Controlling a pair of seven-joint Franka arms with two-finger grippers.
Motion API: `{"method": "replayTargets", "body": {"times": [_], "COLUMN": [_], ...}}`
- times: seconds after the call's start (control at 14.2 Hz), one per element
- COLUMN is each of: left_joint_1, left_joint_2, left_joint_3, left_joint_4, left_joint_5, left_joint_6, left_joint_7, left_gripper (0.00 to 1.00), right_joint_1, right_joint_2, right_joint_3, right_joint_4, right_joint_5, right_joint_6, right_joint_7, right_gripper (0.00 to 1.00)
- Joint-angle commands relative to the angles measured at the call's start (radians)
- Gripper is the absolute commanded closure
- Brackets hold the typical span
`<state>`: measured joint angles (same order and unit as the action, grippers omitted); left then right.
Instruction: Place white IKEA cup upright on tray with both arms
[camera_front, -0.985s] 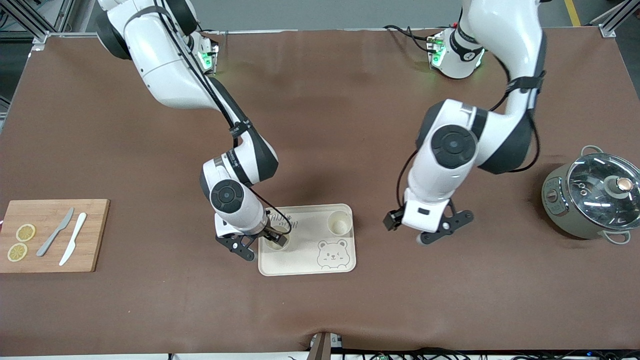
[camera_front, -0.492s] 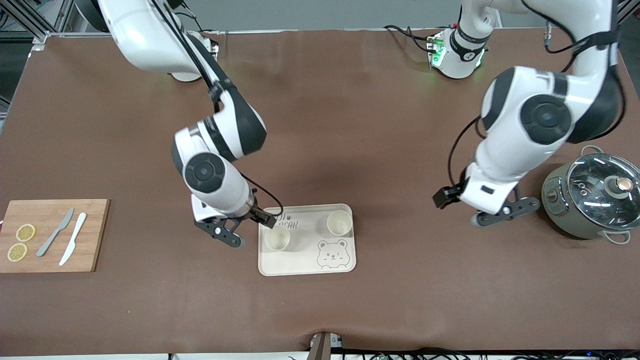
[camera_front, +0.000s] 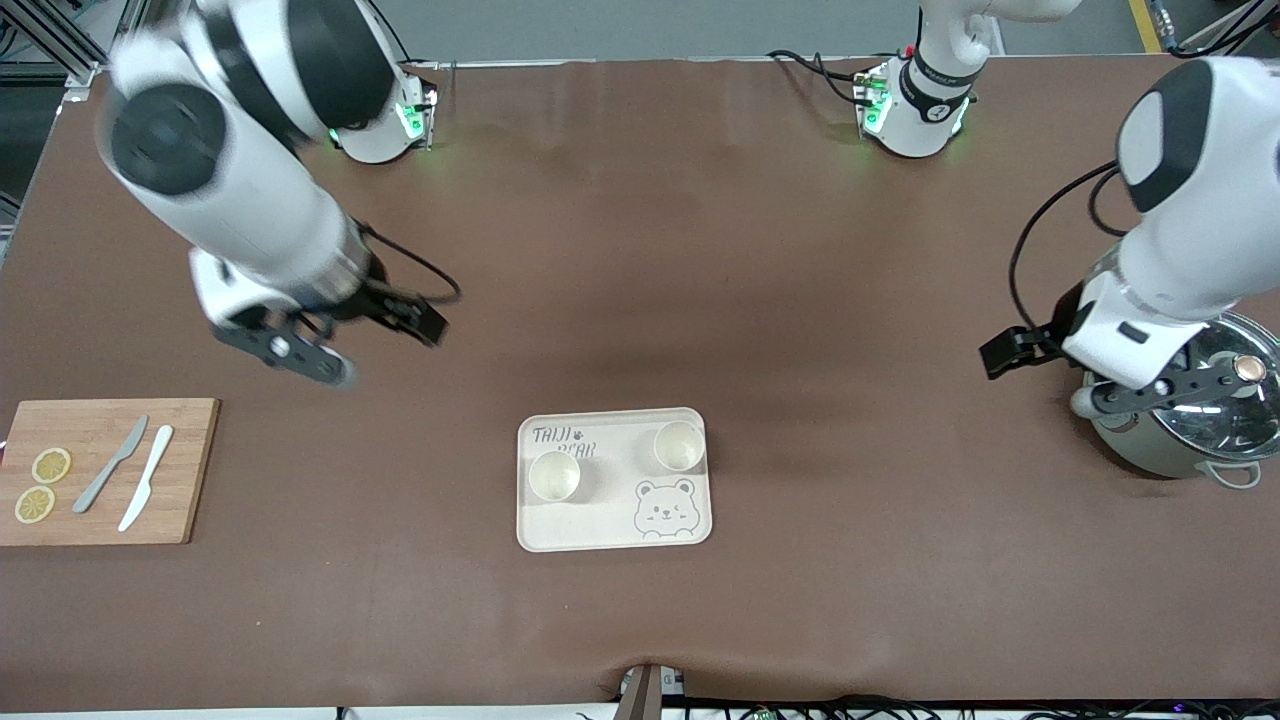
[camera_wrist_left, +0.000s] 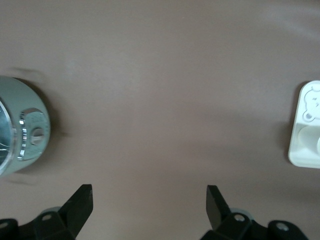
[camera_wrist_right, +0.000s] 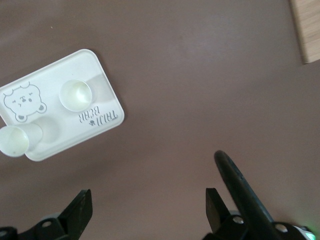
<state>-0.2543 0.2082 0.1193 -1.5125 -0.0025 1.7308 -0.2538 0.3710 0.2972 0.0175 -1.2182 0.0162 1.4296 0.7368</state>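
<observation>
The cream tray (camera_front: 610, 525) with the bear print lies at the table's middle. Two white cups stand upright on it: one cup (camera_front: 554, 476) toward the right arm's end, the other cup (camera_front: 679, 445) toward the left arm's end and slightly farther from the front camera. The right wrist view shows the tray (camera_wrist_right: 85, 132) and both cups (camera_wrist_right: 75, 95). My right gripper (camera_front: 300, 355) is open and empty, up over bare table toward its own end (camera_wrist_right: 148, 200). My left gripper (camera_front: 1165, 388) is open and empty up over bare table between the tray and the pot (camera_wrist_left: 149, 196).
A grey pot (camera_front: 1130, 440) with a glass lid stands at the left arm's end; it also shows in the left wrist view (camera_wrist_left: 20, 130). A wooden cutting board (camera_front: 190, 480) with two knives (camera_front: 110, 465) and lemon slices (camera_front: 50, 465) lies at the right arm's end.
My right gripper let go of the cup on the tray, rose and swung away toward its end of the table. My left gripper rose and moved from beside the tray toward the pot.
</observation>
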Motion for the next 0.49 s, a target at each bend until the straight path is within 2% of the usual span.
{"method": "replayTargets", "body": {"times": [0.0,0.21,0.42], "left_joint_1": [0.036,0.085,0.128], "left_joint_2": [-0.052,-0.078,-0.101], "left_joint_3": [-0.012,-0.012,-0.012], "left_joint_4": [-0.037,-0.037,-0.035], "left_joint_5": [0.009,0.009,0.009], "left_joint_6": [-0.028,-0.054,-0.071], "left_joint_7": [0.079,0.16,0.211], "left_gripper": [0.0,0.0,0.0], "right_joint_1": [-0.108,-0.268,-0.455], "right_joint_2": [-0.137,-0.243,-0.279], "right_joint_3": [0.007,0.007,0.007], "right_joint_4": [-0.058,-0.151,-0.181], "right_joint_5": [-0.001,-0.01,-0.01], "right_joint_6": [-0.079,-0.077,-0.077], "right_joint_7": [-0.168,-0.435,-0.727], "right_gripper": [0.0,0.0,0.0]}}
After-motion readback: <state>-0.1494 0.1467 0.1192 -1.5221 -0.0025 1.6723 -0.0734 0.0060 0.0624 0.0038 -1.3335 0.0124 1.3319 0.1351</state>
